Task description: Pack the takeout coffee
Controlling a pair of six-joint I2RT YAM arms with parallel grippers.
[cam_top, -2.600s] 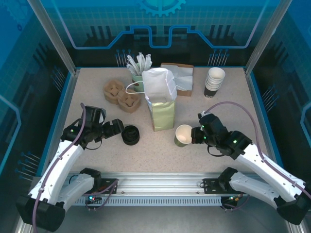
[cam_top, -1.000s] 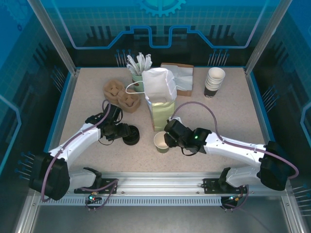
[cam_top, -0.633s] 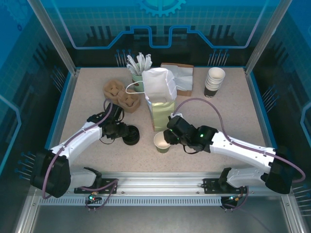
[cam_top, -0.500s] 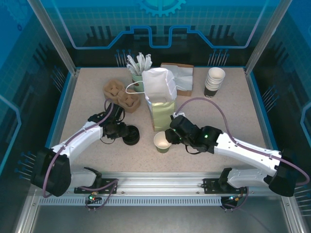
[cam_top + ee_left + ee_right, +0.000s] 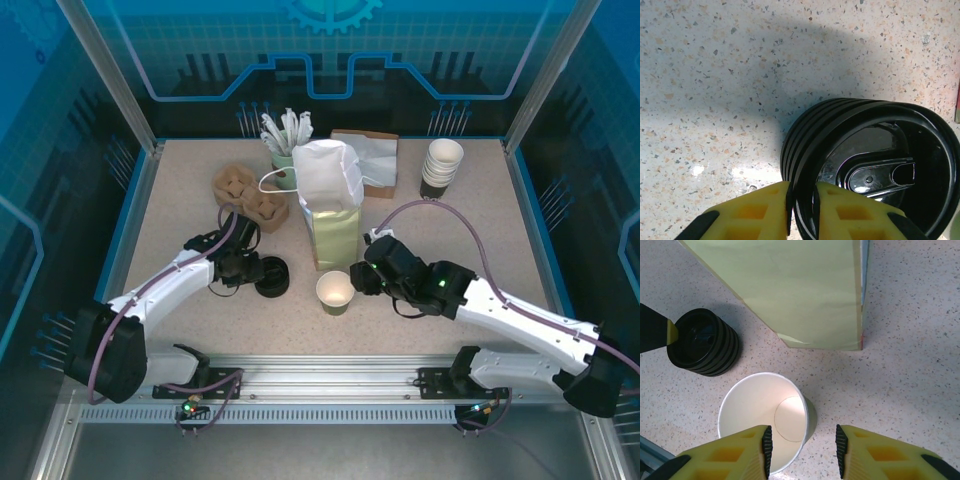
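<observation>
Left end effector is nearly closed, pinching the rim of the top lid on the black lid stack. Right end effector is open, holding nothing, just beside the coffee cup, which stands open-topped on the tabletop, lower centre of the overhead view.

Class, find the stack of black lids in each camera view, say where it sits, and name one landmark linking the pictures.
Top external: stack of black lids left of centre, beside the open paper cup.
Left wrist: lower right.
Right wrist: left side, mid-height.
Shared landmark: the left pincer pinching the stack's rim; its yellow fingertip sits at the stack's left edge in the right wrist view.
</observation>
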